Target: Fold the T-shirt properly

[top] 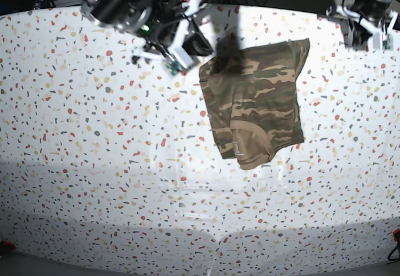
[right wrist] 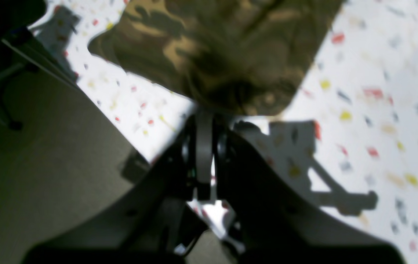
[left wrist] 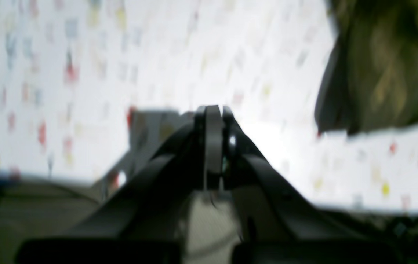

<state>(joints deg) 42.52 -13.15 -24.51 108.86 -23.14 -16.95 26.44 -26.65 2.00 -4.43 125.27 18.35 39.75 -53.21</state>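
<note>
Folded T-shirt (top: 256, 104) on speckled table (top: 94, 163), right pincer (right wrist: 204, 121) closed, its tip in line with the shirt's edge in the image, left pincer (left wrist: 213, 110) closed, empty.

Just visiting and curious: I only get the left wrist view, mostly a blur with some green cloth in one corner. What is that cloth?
Observer: It is a camouflage T-shirt, lying on the speckled table, folded into a rough rectangle.
Operator: Is the other arm anywhere near it?
Observer: Yes. The right tool is shut with its tip in line with the shirt's edge in the image. I cannot tell whether it pinches any cloth.
Operator: Does the inside of the shirt show?
Observer: A plainer tan patch shows at the end nearest the base camera.
</note>
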